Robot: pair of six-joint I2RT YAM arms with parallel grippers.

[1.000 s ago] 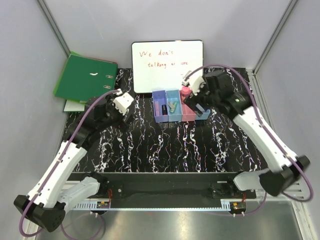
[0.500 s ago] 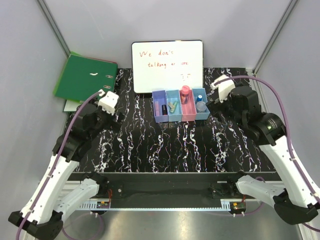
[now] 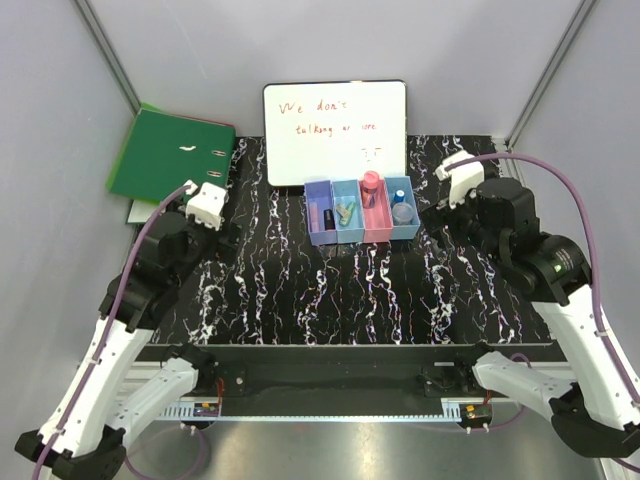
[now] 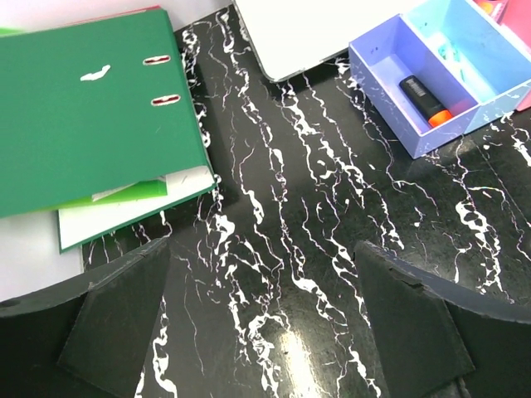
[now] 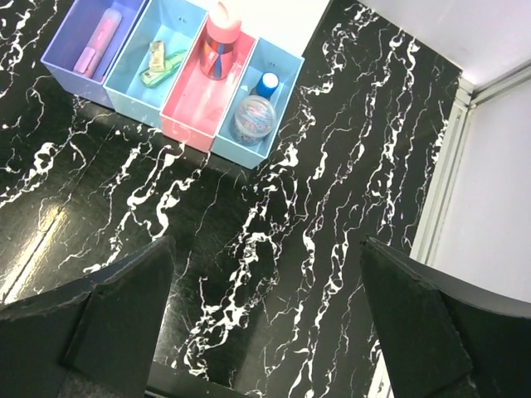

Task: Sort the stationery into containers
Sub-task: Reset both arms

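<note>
The containers [image 3: 362,236], four joined bins, stand before the whiteboard. In the right wrist view the purple-blue bin [image 5: 58,60] holds a lilac marker [image 5: 98,40]. The light blue bin [image 5: 133,84] holds a small green item and a beige block. The pink bin [image 5: 192,106] holds a pink item [image 5: 221,37] standing up. The far light blue bin [image 5: 282,83] holds a blue-capped bottle [image 5: 266,84] and a round piece [image 5: 253,118]. The left wrist view shows an orange highlighter [image 4: 423,98] in the purple-blue bin. My left gripper [image 4: 264,265] is open and empty left of the bins. My right gripper [image 5: 267,249] is open and empty right of them.
A green ring binder [image 3: 170,152] lies at the back left over white papers [image 4: 124,217]. The whiteboard [image 3: 335,130] with red writing leans behind the bins. A white frame rail [image 5: 440,191] runs along the mat's right edge.
My right gripper has drawn back from over the bins to the right, uncovering the bottle and the round piece in the far bin. My left arm has pulled back leftward.
</note>
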